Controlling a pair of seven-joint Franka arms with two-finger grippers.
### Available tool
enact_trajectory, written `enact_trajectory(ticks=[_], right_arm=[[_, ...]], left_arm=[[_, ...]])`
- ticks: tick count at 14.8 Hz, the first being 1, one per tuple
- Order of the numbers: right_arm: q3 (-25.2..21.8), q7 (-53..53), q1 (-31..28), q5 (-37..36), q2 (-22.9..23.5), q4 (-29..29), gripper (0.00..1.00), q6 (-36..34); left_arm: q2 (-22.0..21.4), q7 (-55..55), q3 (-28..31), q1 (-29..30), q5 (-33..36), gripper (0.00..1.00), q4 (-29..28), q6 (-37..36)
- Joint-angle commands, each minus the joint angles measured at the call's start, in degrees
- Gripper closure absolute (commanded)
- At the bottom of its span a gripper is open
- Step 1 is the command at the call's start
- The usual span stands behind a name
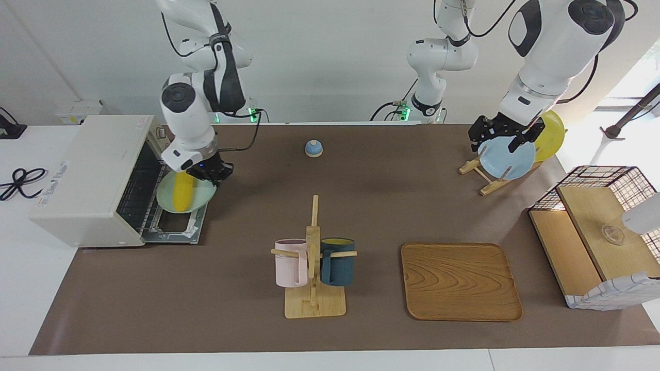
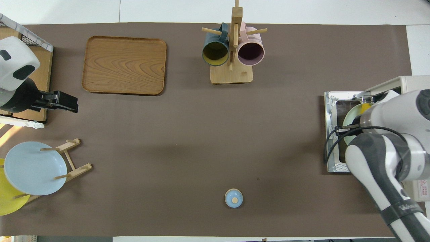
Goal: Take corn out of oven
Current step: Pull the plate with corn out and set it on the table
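Bright yellow corn (image 1: 181, 191), tapered and smooth-looking from here, lying on a pale green plate (image 1: 202, 196) over the dropped door (image 1: 178, 226) of the off-white oven (image 1: 93, 175), at the right arm's end of the tabletop (image 1: 330, 330). Plate raised clear of the rack, outside the oven mouth. Right gripper (image 1: 209, 172) just above the plate's nearer rim, fingers pinched narrow on that rim, it seems; corn itself not gripped. Left gripper (image 1: 502, 135) waiting above the table between the wooden tray and the blue plate (image 1: 508, 159) in its wooden rack, fingers spread wide, holding nothing. Kernel rows not distinguishable; only a sliver of yellow visible beneath the arm in the overhead view.
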Motion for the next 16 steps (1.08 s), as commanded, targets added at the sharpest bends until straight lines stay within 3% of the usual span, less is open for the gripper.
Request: enact_trajectory(ticks=[1,4,8,9,12,16], right_arm=[[-0.05,8.85,6.71,-0.12,2.65,4.35,1.00,-2.58],[-0.05,20.55,15.07,-0.12,7.75,9.98,1.00,-2.76],[-0.05,24.43,19.04,0.15,10.83,12.01,1.00,-1.01],[-0.05,27.93,21.83,0.06,13.27,14.19,1.00,-1.00],[-0.14,38.84,28.09,-1.51,26.36,27.97,1.00,-2.41],[-0.05,40.61,30.64,-3.28,29.29,29.95,1.00,1.79]], left_arm=[[-0.19,0.34,-0.38,0.46,1.29,0.00,0.36,0.15],[-0.19,0.34,-0.38,0.46,1.29,0.00,0.36,0.15],[-0.19,0.34,-0.38,0.46,1.29,0.00,0.36,0.15],[-0.19,0.34,-0.38,0.46,1.29,0.00,0.36,0.15],[-0.19,0.34,-0.38,0.46,1.29,0.00,0.36,0.15],[-0.19,0.34,-0.38,0.46,1.29,0.00,0.36,0.15]])
